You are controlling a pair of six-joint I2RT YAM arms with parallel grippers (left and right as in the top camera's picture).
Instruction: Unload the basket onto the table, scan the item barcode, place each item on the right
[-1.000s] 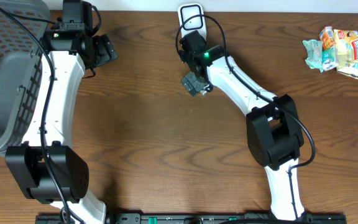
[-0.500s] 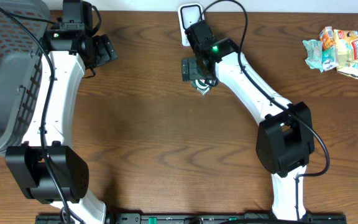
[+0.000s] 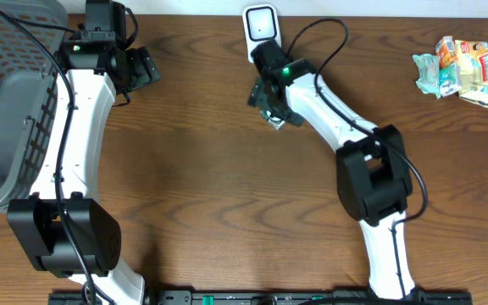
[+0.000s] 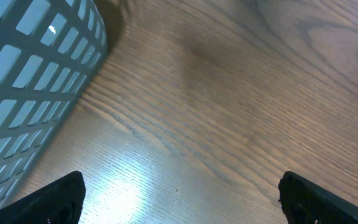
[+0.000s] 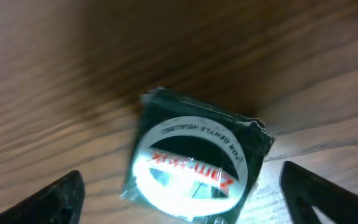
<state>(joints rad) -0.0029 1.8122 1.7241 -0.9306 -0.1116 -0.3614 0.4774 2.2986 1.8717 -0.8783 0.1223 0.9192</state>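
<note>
A grey slatted basket (image 3: 7, 93) stands at the left edge of the table (image 3: 193, 195). Just beside it, the left end effector (image 4: 182, 199) hangs over the wood, fingers spread wide. Near the white scanner (image 3: 261, 23), the right end effector (image 5: 185, 199) is spread either side of a dark green packet (image 5: 194, 155) lying on the table, round label up, fingers apart from it. Snack wrappers (image 3: 460, 68) lie far right.

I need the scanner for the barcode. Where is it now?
Overhead view: the white scanner sits top centre on the table, just beyond the right claw.
</note>
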